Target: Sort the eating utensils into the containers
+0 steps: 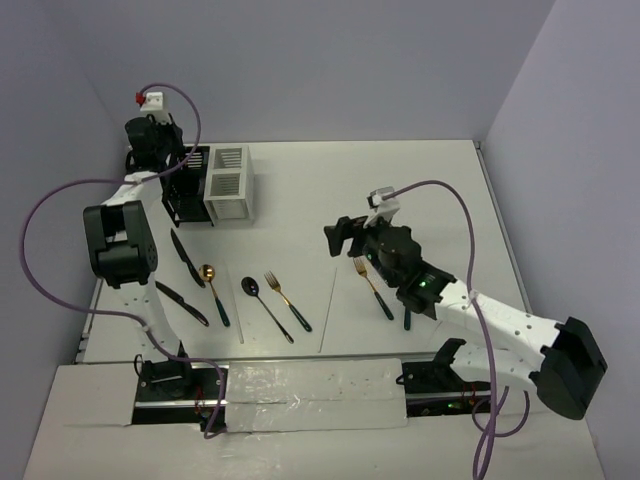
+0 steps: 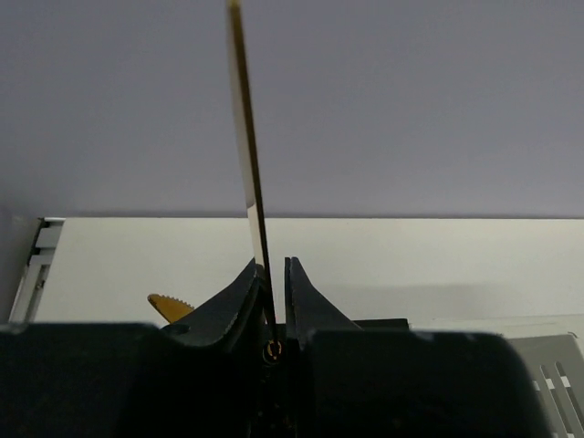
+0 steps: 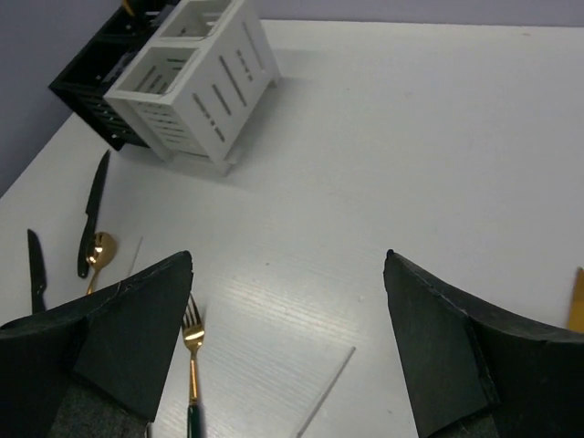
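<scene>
The left gripper (image 2: 272,269) has its fingers clamped on a slim gold utensil (image 2: 246,137), which stands upright between them and turns dark toward the grip. The black caddy (image 1: 185,187) sits close below this gripper, with the white caddy (image 1: 228,183) joined to its right side. The right gripper (image 3: 287,260) has its fingers spread wide, holds nothing and hovers above the table (image 3: 438,137). A gold fork (image 3: 192,351) lies just beside the finger seen at the left of the wrist view. A thin white stick (image 3: 324,397) lies below the gap. Both caddies stand well ahead, to the left.
</scene>
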`<action>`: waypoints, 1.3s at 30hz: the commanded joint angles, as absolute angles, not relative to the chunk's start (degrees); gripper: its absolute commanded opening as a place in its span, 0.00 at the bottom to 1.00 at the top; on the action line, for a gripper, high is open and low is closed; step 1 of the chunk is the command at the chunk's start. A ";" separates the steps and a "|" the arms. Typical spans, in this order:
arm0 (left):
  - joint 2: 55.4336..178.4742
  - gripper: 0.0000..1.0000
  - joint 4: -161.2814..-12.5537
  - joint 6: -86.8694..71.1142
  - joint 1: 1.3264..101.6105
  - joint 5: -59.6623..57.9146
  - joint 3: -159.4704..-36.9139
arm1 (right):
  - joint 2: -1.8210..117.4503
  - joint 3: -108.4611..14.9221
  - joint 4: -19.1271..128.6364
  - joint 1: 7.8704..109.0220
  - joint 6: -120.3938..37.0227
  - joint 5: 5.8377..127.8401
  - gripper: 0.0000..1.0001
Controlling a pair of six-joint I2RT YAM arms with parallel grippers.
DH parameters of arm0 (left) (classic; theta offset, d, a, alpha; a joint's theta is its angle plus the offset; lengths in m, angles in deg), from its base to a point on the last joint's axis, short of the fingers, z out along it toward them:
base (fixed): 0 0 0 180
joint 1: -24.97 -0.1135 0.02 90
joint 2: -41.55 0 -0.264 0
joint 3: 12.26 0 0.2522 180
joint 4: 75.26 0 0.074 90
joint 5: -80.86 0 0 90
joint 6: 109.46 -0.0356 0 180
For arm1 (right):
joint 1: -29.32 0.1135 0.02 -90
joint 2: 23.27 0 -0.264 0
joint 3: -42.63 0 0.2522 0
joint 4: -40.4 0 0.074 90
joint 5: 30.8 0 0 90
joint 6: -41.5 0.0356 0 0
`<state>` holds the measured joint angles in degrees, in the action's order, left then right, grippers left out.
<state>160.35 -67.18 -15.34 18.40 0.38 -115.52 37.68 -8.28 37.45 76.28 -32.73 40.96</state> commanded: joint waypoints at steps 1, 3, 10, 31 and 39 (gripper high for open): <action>161.08 0.12 -66.95 -14.54 18.29 4.38 -116.02 | 34.05 -8.84 48.13 71.97 -29.17 38.55 0.93; 160.64 0.22 -66.61 -13.66 17.85 6.06 -115.06 | 33.51 -9.89 52.82 69.76 -27.76 37.14 0.99; 158.36 0.45 -67.84 -12.43 17.41 6.78 -112.07 | 37.46 -14.20 69.08 59.04 -27.84 43.45 1.00; 130.68 0.82 -85.24 -14.62 16.09 9.67 -100.74 | 62.87 -23.96 86.85 52.79 -30.75 50.68 0.47; 120.04 0.82 -90.59 -16.91 16.00 17.66 -92.74 | 64.53 -24.83 87.29 51.56 -31.44 51.20 0.54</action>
